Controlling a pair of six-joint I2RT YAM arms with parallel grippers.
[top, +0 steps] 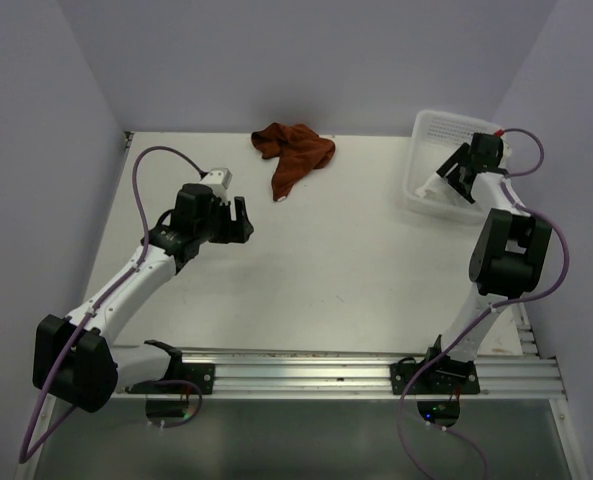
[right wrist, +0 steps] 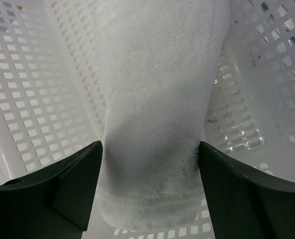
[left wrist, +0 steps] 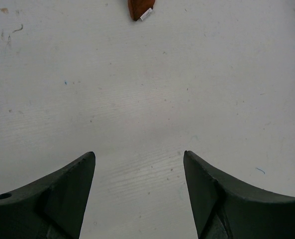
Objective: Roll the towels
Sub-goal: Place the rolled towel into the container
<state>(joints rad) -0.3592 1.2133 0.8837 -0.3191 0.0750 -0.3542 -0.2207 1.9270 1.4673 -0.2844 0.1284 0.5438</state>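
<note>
Far left of the white perforated plastic basket [top: 446,114], the left gripper [top: 238,222] hovers over the white table [top: 356,260], jaws apart and empty. A crumpled rust-brown cloth towel [top: 294,150] lies left of the basket, well apart from it. Inside the basket, the right gripper [right wrist: 150,154] straddles a rolled white cloth towel [right wrist: 152,99]; whether it pinches the roll cannot be told.

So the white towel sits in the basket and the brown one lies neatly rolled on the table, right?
Not quite: the white towel is in the basket, but the brown towel lies crumpled, not rolled, on the table; the top view shows it.
</note>
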